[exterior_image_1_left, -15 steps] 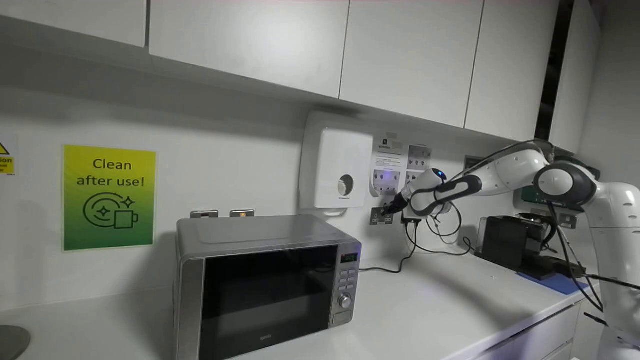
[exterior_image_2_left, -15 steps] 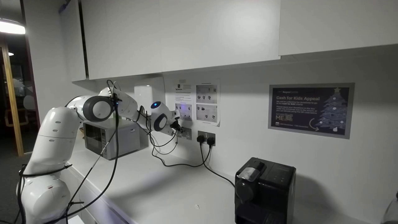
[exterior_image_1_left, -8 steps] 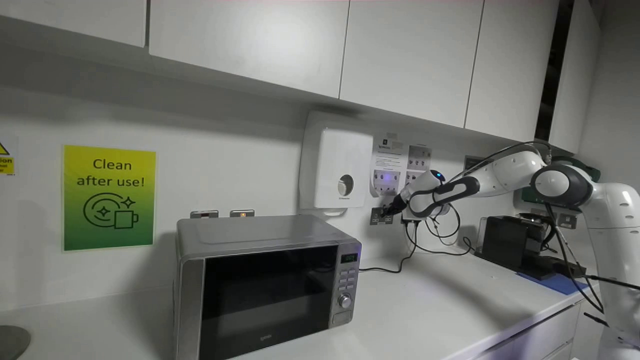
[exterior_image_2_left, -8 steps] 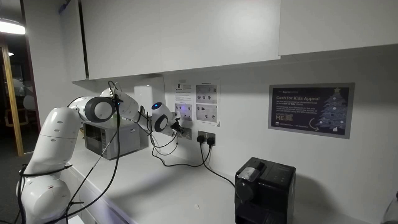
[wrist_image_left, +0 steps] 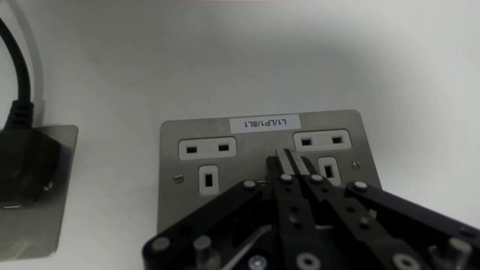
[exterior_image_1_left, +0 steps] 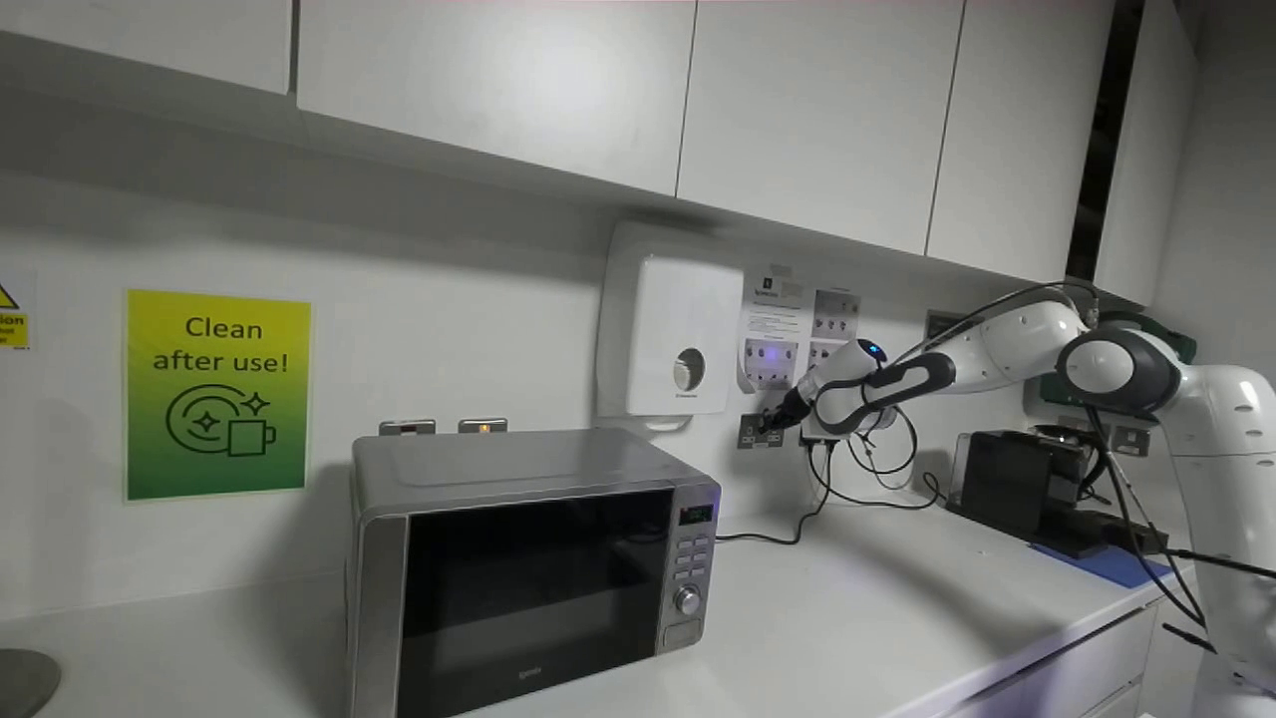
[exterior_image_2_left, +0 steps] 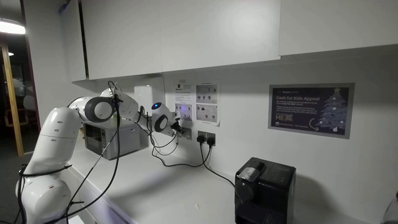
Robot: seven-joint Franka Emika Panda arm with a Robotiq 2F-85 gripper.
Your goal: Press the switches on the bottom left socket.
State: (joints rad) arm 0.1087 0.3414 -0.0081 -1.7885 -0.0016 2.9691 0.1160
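The bottom left socket is a steel-grey double plate with white pin inserts and an upside-down label (wrist_image_left: 251,153) in the wrist view. It shows on the wall in both exterior views, as a grey socket plate (exterior_image_1_left: 750,439) and socket plate (exterior_image_2_left: 188,134). My gripper (wrist_image_left: 290,153) is shut, its metal-faced fingertips (wrist_image_left: 283,161) side by side with nothing held between them. They stand over the plate's middle, beside the right-hand inserts. Whether they touch the plate I cannot tell. The switches are hidden behind the gripper in the wrist view and too small to make out elsewhere.
A second plate (exterior_image_2_left: 205,136) beside it carries two black plugs, with a plug (wrist_image_left: 26,165) close by in the wrist view. Cables hang below the arm. A microwave (exterior_image_1_left: 538,558), a coffee machine (exterior_image_2_left: 264,189), a wall dispenser (exterior_image_1_left: 668,309) and overhead cupboards (exterior_image_2_left: 217,34) surround it.
Over the last second the arm has shifted very slightly, its wrist sinking a little at the same socket. In the last half second it looks still, and the gripper stays shut.
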